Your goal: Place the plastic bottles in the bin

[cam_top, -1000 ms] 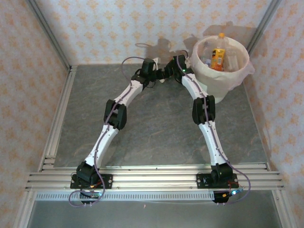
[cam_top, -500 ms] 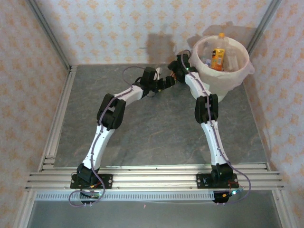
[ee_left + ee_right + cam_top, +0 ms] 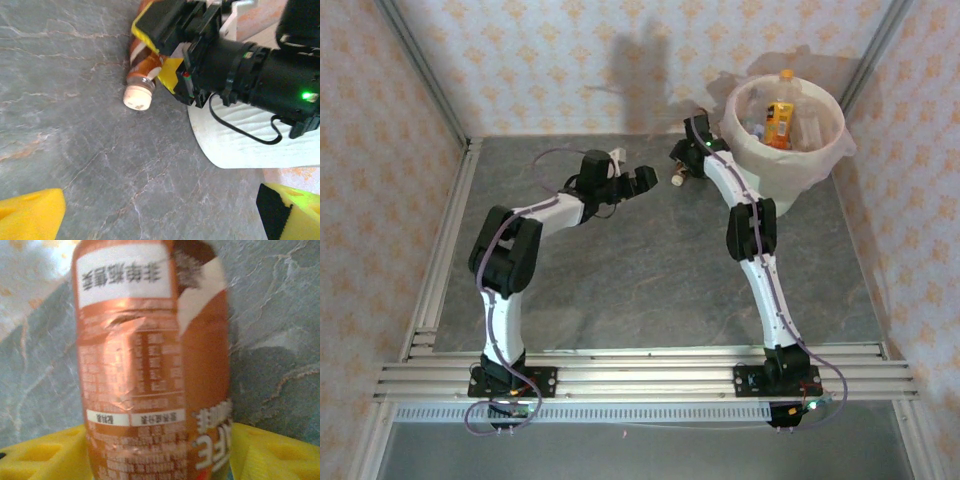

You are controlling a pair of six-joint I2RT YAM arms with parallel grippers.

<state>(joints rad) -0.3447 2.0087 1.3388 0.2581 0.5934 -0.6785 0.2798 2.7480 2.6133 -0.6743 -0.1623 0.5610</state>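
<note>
A brown bottle [image 3: 155, 365] of smooth plastic, with a creased coppery label and a cream cap [image 3: 138, 98], lies on the grey marbled counter [image 3: 650, 270] at nine o'clock of the round cream bin [image 3: 798, 172]. Its white panels carry Chinese characters, too blurred to read. The right pincer [image 3: 160, 455] is closing around it, yellow pads on both sides. The left pincer [image 3: 160, 217] gapes wide, holding nothing.

grey marbled tabletop [image 3: 650, 270], orange-patterned wallpaper walls [image 3: 540, 60], aluminium rails [image 3: 640, 375] at near edge
</note>
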